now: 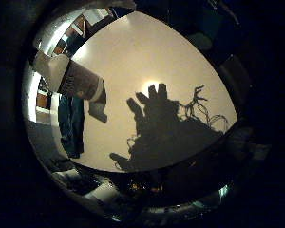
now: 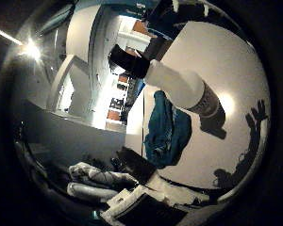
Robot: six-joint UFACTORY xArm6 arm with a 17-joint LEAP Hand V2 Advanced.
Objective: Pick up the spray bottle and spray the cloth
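Observation:
A white spray bottle (image 2: 179,85) with a black spray head stands on the white table (image 2: 226,52). A teal cloth (image 2: 165,127) lies crumpled on the table right beside it, near the table's edge. The little finger side palm view shows the bottle (image 1: 74,78) and the cloth (image 1: 71,123) at the table's edge, away from the hand's shadow (image 1: 166,123) in the middle of the table. That shadow shows straight, spread fingers. White parts of my right hand (image 2: 123,193) show at the rim of the thumb side palm view. The hand is over the table, away from the bottle, and holds nothing.
The table's edge (image 2: 141,104) runs just past the bottle and cloth. Beyond it is a room with pale walls, shelves and a bright ceiling lamp (image 2: 30,47). The tabletop (image 1: 161,57) around the shadow is bare.

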